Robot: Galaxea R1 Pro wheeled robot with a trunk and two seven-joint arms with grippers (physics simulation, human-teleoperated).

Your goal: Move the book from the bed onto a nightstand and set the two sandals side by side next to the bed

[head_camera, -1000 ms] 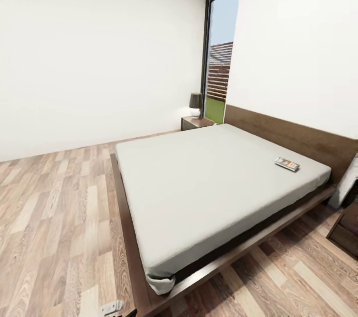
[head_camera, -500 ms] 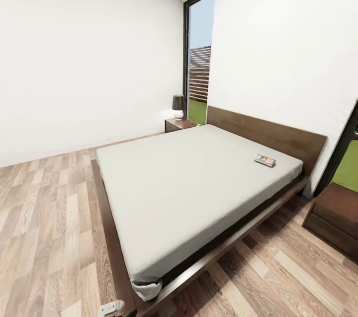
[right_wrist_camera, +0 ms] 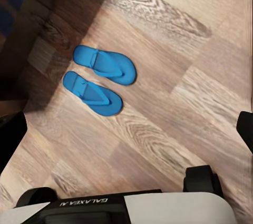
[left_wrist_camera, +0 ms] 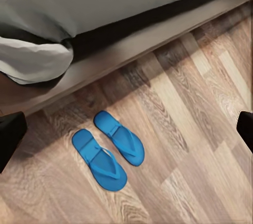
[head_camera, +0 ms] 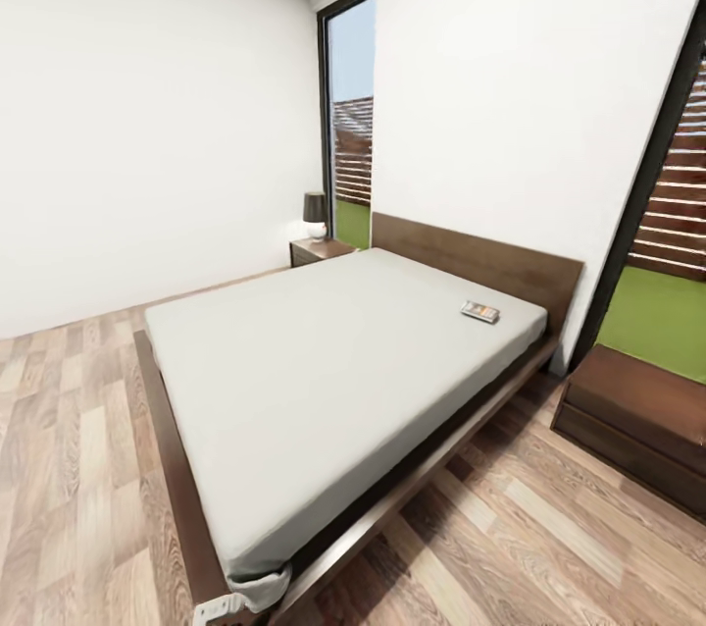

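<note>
The book [head_camera: 480, 312] lies on the off-white mattress of the bed [head_camera: 324, 381], near the headboard on its right side. One nightstand [head_camera: 319, 250] stands at the far side of the headboard, the other nightstand [head_camera: 637, 405] at the right, close by. The two sandals [left_wrist_camera: 120, 137] [left_wrist_camera: 99, 159], bright blue, lie side by side on the wood floor, close beside the bed frame [left_wrist_camera: 121, 50]. My left gripper [left_wrist_camera: 127, 129] hangs open above them, nothing between its fingers. The sandals [right_wrist_camera: 105, 65] also show under my open, empty right gripper [right_wrist_camera: 126, 134].
A dark-shaded lamp [head_camera: 315, 212] stands on the far nightstand. Tall dark-framed windows [head_camera: 350, 116] flank the headboard. Plank floor [head_camera: 549, 528] runs between the bed and the near nightstand. My white base [right_wrist_camera: 126, 205] sits close to the sandals.
The head camera has turned to the right, so the bed slides left in the picture and the near nightstand and a second window come into view. Nothing in the room has moved.
</note>
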